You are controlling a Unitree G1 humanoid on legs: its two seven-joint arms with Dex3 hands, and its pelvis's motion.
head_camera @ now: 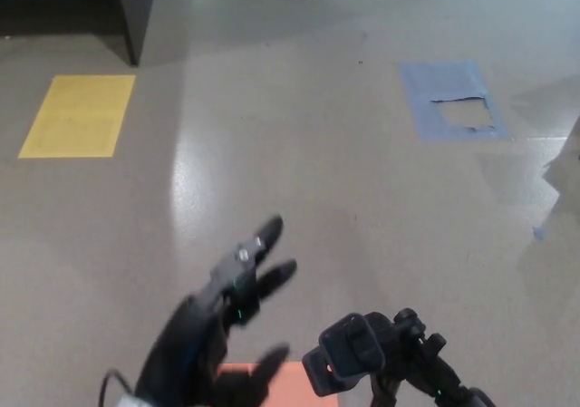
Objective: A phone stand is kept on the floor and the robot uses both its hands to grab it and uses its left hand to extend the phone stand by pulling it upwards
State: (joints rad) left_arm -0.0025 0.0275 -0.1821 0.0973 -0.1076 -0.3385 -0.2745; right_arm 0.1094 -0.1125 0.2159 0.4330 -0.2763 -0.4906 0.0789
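Nearest us, our left hand (222, 330) hung over the floor (317, 153), fingers apart, holding nothing. Right hand (399, 353) sat just right of it, bunched round the phone stand (343, 353) top; grip unclear, can't tell. We judged the stand light, rigid, prob. top-heavy, so take the head. Its pole & base were cut off below; an orange patch (294, 384) peeked beneath.

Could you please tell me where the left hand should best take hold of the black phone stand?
Probably the black phone stand's blocky top clamp, approached from the robot's left. It faces the open left hand with clear floor between, while the right hand sits against its other side.
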